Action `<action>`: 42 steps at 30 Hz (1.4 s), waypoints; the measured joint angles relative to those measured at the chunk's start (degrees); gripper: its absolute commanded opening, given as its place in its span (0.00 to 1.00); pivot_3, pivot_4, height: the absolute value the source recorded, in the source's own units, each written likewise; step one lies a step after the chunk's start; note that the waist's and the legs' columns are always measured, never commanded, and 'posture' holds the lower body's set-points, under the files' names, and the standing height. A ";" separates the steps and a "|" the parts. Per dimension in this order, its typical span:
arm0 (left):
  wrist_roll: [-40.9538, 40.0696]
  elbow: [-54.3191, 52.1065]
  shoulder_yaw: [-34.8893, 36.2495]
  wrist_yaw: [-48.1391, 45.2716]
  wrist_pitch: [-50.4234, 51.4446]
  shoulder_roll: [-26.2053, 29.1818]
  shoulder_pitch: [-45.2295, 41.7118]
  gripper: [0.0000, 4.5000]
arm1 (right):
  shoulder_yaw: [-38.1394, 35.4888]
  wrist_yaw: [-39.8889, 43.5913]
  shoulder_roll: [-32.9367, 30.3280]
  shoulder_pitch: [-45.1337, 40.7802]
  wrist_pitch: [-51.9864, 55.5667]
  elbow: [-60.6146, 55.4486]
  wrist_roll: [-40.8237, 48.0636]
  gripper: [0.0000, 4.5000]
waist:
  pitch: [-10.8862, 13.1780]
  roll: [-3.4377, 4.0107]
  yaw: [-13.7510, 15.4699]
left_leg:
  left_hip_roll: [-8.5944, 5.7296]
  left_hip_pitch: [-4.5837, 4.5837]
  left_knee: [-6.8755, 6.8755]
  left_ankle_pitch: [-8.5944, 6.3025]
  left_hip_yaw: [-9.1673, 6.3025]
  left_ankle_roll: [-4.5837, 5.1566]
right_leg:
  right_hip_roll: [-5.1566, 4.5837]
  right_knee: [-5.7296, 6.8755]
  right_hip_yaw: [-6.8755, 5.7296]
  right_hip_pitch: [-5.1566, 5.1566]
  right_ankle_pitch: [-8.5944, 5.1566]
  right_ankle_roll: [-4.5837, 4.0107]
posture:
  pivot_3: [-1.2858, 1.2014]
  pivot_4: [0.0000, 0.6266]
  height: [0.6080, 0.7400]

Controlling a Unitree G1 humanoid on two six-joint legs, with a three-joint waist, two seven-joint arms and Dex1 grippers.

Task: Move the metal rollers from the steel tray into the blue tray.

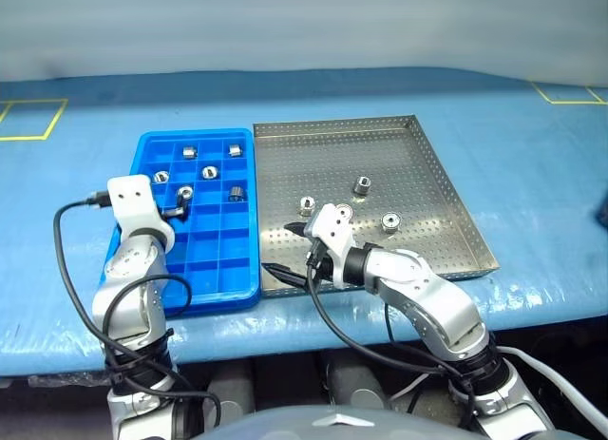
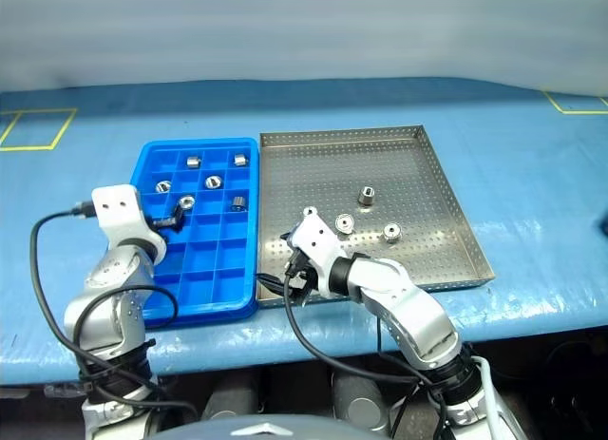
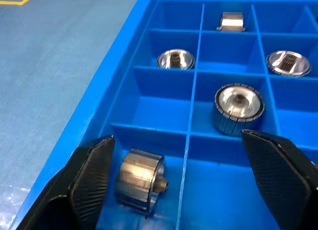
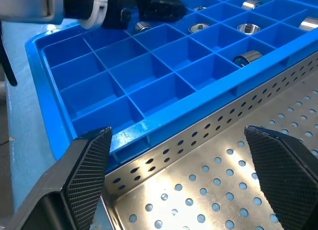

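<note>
We saw the steel tray (image 1: 432, 188) lying on the right with its left rim touching the blue tray (image 1: 151, 142), which we judged was set so to keep each carry short. Four rollers remained on the steel tray's holed floor: one (image 1: 362, 185) farther back, one (image 1: 389, 220) nearer on the right, and two (image 1: 306, 206) left of centre. The blue tray's grid held seven rollers in separate cells, most in its far half, while the nearest cells were bare. We counted the job as about two thirds done.

Our right gripper (image 1: 289, 249) hovered over the near left part of the steel tray with its fingers spread wide and nothing between them, probably readied for another pick.

Our left gripper (image 3: 184, 185) sat over the left side of the blue tray, fingers spread apart. A roller (image 3: 140, 179) lay on its side in the cell below, just beside one finger (image 3: 92, 173), which suggested to us a release there. Another roller (image 3: 238, 109) stood upright in the neighbouring cell.
</note>
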 measured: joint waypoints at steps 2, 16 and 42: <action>-2.32 -0.07 -2.36 -3.53 -0.40 1.70 -2.58 0.99 | -0.58 -0.13 -0.03 0.05 0.00 0.00 0.00 1.00 | 0.00 0.00 0.16 | -0.01 -0.01 0.02 0.00 0.01 0.00 | 0.00 -0.02 0.00 0.01 0.00 0.01 | 0.51 0.24 1.00; -5.17 27.56 -23.56 -22.95 -5.97 8.59 -20.03 0.99 | -4.75 -3.25 -2.31 4.77 0.56 -1.27 -0.49 1.00 | 0.00 0.01 -1.09 | -0.01 -0.04 -0.05 -0.01 0.01 0.01 | 0.03 -0.07 0.01 -0.04 -0.01 -0.01 | 0.46 0.24 1.00; 1.02 44.95 -31.84 -28.76 -14.18 7.88 -24.97 0.99 | -6.36 -7.42 -2.18 8.43 1.68 -5.54 -0.76 1.00 | 0.01 0.01 -6.86 | 0.00 -0.04 -0.11 -0.01 -0.01 0.01 | 0.03 -0.04 0.04 -0.06 -0.02 0.00 | 0.44 0.24 1.00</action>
